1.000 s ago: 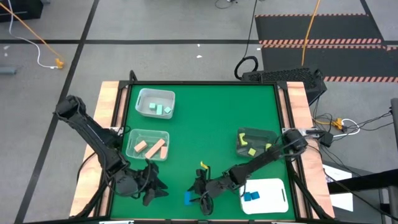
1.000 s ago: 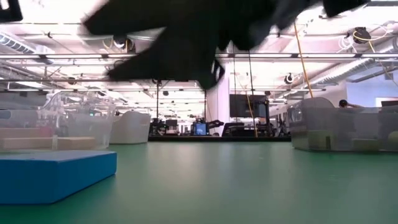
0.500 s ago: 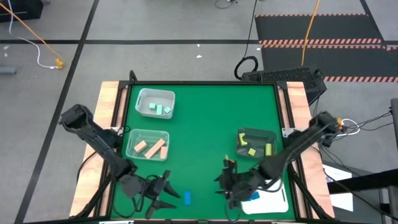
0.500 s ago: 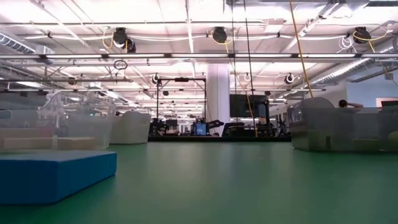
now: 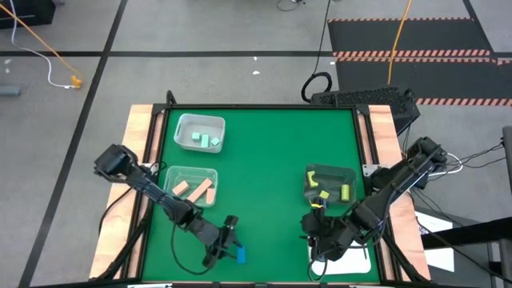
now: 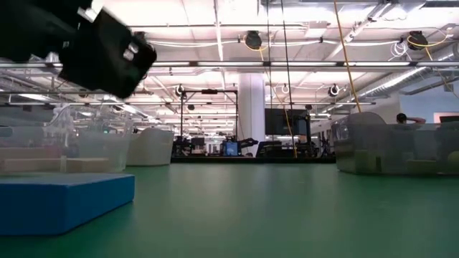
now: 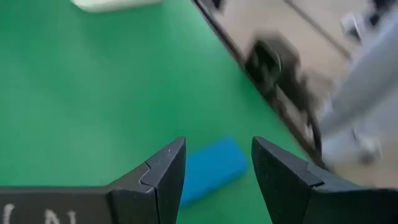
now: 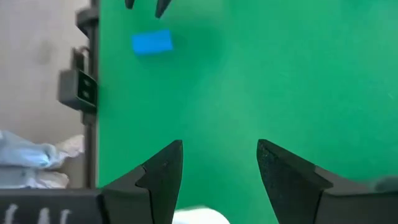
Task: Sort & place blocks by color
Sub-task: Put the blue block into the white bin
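A blue block (image 5: 241, 255) lies flat on the green table near its front edge; it also shows in the low view (image 6: 64, 201). My left gripper (image 5: 233, 244) hovers open just over and left of the blue block (image 7: 214, 167), which shows past its fingertips (image 7: 214, 149). My right gripper (image 5: 314, 240) stands open and raised over the white flat tray's left edge, with nothing between its fingers (image 8: 219, 149); the blue block (image 8: 152, 42) lies far off from it. Mint, salmon and yellow blocks lie in clear bins.
Three clear bins stand on the table: one with mint blocks (image 5: 200, 132) at the far left, one with salmon blocks (image 5: 190, 186) nearer, one with yellow blocks (image 5: 328, 184) at the right. The white tray (image 5: 360, 258) lies at the near right, mostly under my right arm.
My right gripper has left the blue block, rising and going toward the table's right edge until it stands over the white tray. My left gripper has rolled, sunk and moved right toward the blue block. The block has stayed where it was.
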`<state>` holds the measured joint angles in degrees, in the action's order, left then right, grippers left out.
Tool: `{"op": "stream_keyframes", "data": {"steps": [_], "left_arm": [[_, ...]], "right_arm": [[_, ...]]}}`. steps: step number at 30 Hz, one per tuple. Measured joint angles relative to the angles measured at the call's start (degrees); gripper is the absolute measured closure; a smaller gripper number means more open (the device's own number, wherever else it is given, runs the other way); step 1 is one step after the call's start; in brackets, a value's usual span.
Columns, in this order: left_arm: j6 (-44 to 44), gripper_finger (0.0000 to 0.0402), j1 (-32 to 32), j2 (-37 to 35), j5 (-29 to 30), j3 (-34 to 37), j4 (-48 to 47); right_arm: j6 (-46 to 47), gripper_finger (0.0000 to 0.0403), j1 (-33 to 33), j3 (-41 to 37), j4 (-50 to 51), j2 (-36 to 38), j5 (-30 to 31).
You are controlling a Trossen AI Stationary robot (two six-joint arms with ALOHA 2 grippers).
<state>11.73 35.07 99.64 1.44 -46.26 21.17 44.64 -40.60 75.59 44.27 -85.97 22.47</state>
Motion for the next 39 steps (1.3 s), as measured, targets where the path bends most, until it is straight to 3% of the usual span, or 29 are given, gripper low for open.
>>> {"op": "stream_keyframes", "data": {"steps": [5,11,18,28,34,39], "left_arm": [[-15.80,0.0218,-0.72,1.54,-10.43,0.02,-4.57],[-35.35,0.0218,-3.40,1.54,-10.43,0.02,-7.75],[-40.77,0.0218,-7.84,1.54,-10.84,0.02,-7.28],[-46.28,0.0218,-6.07,1.68,-14.96,-3.22,-6.93],[-46.18,0.0218,-6.47,8.43,-14.40,-7.45,0.00],[-46.66,0.0218,-5.24,12.69,-10.40,-11.10,-2.29]], "right_arm": [[2.52,0.0206,-0.08,-0.02,3.04,0.07,-0.01],[2.69,0.0206,0.02,-0.02,2.89,0.04,-0.01],[2.69,0.0206,0.16,-0.02,2.89,0.04,0.08],[2.67,0.0206,0.16,-0.07,2.96,0.04,0.17],[2.69,0.0206,0.92,-0.09,3.12,0.04,0.19],[2.69,0.0206,1.21,-0.09,3.05,0.02,0.10]]}}
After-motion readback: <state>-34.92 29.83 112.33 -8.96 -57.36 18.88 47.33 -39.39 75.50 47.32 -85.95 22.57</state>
